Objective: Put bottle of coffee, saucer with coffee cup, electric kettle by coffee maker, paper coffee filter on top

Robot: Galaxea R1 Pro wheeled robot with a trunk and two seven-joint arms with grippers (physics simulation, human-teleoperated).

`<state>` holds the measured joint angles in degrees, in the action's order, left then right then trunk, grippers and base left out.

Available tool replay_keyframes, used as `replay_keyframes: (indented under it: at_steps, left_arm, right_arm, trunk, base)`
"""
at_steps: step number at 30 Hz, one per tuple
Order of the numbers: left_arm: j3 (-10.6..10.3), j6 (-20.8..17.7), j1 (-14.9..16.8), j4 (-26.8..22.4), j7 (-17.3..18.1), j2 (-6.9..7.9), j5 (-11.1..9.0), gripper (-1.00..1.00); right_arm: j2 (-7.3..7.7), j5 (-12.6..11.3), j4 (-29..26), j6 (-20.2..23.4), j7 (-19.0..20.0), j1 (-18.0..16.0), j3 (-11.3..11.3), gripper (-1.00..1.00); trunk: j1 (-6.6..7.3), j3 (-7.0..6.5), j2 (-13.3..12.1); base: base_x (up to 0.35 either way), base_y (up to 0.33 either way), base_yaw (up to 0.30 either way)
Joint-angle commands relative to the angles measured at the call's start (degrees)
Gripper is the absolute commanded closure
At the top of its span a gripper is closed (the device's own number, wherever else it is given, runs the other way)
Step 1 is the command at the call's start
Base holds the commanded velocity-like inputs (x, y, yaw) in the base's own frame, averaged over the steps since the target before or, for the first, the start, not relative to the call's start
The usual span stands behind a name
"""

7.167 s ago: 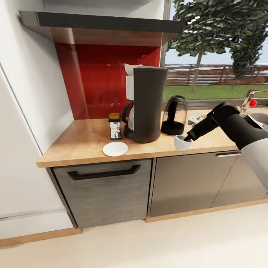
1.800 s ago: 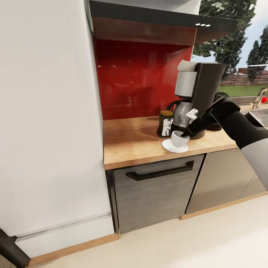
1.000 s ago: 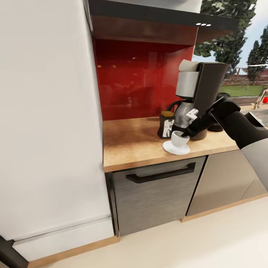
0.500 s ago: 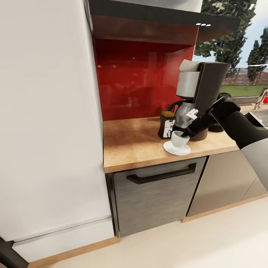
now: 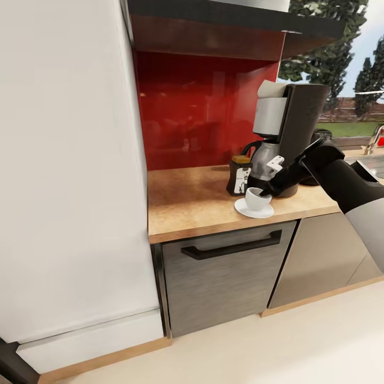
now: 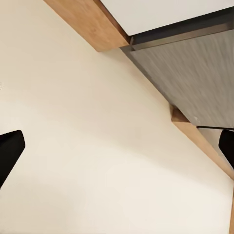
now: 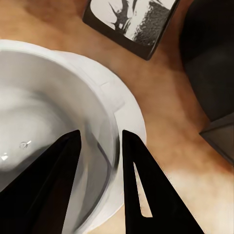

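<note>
The right tool (image 7: 97, 165) pinches the coffee cup (image 5: 256, 198) rim over the saucer (image 5: 254, 210); it should spread gently, then lift straight up, sparing the coffee maker (image 5: 285, 138) at the cup's 1 o'clock.

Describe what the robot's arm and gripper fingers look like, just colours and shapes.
The right arm is glossy black and rounded, widening into a light grey shell near the shoulder. The right gripper has two flat, matte black fingers tapering to blunt tips. The left gripper's fingers look black too. No cables or markings are visible.
</note>
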<state>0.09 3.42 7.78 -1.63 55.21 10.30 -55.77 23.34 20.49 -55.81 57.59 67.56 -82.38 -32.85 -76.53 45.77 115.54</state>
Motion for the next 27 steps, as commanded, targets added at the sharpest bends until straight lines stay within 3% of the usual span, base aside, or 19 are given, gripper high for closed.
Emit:
replay_keyframes:
  at_steps: [1, 8, 20, 21, 27]
  left_arm:
    - [-0.01, 0.35, 0.04, 0.05, 0.14, 0.00, 0.11, -1.00]
    - [-0.01, 0.35, 0.04, 0.05, 0.12, 0.01, 0.09, -1.00]
    - [-0.01, 0.35, 0.04, 0.05, 0.08, 0.00, 0.09, -1.00]
    - [-0.01, 0.35, 0.04, 0.05, 0.11, 0.01, 0.08, -1.00]
    - [-0.01, 0.35, 0.04, 0.05, 0.10, -0.01, 0.12, -1.00]
  right_arm:
    - [0.04, 0.60, -0.08, 0.22, 0.56, -0.06, -0.10, 1.00]
    - [0.03, 0.60, -0.08, 0.21, 0.56, -0.06, -0.11, 1.00]
    - [0.01, 0.60, -0.08, 0.23, 0.56, -0.06, -0.11, 1.00]
    - [0.01, 0.60, -0.08, 0.23, 0.56, -0.06, -0.11, -1.00]
    - [0.01, 0.60, -0.08, 0.23, 0.56, -0.06, -0.11, -1.00]
  trunk:
    - [0.01, 0.06, 0.03]
    - [-0.87, 0.78, 1.63]
    - [-0.87, 0.78, 1.63]
    - [-0.87, 0.78, 1.63]
    - [-0.87, 0.78, 1.63]
  base:
    - [0.000, 0.000, 0.000]
    - [0.000, 0.000, 0.000]
    - [0.000, 0.000, 0.000]
    - [0.000, 0.000, 0.000]
    - [0.000, 0.000, 0.000]
